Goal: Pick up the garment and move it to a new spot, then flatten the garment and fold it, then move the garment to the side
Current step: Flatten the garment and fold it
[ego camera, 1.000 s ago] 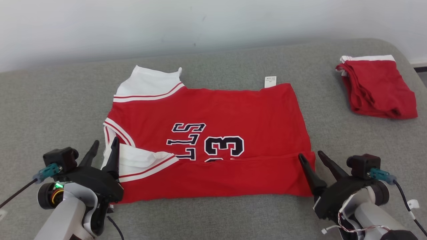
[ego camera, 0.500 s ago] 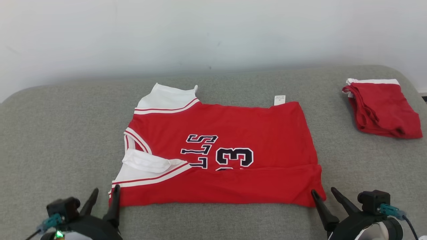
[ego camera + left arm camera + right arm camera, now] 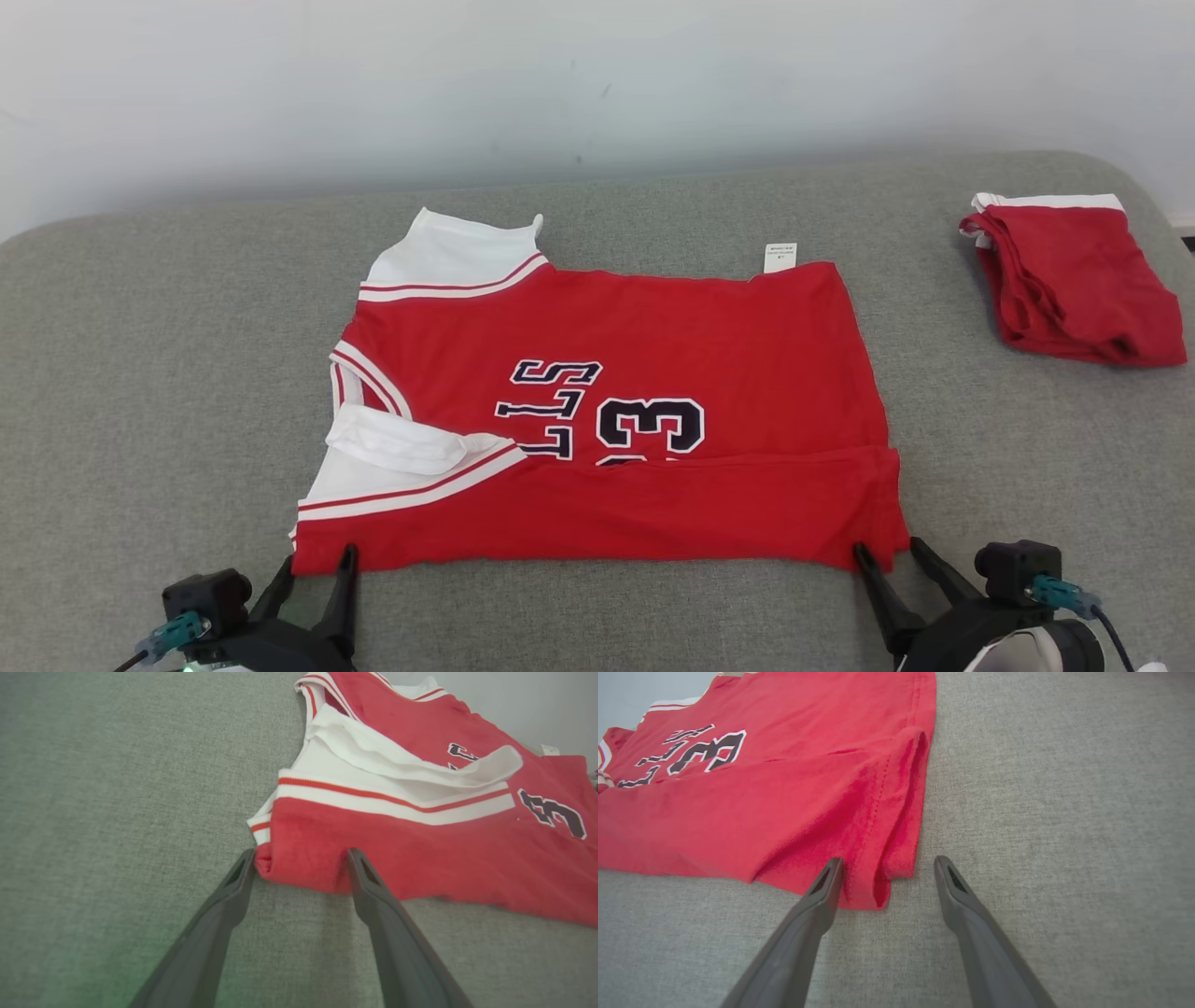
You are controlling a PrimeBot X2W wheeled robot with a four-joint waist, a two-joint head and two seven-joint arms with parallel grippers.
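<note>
Jersey [image 3: 653,327] flat on cushion [image 3: 140,373]; your left gripper [image 3: 317,557] and right gripper [image 3: 886,547] stand open at its near corners.

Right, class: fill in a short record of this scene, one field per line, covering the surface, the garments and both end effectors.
Surface: grey padded top
Main garment: red jersey, spread out, near edge folded over the number
Second garment: folded red garment, far right
Left end effector: open, at jersey's near-left corner
Right end effector: open, at jersey's near-right corner
</note>
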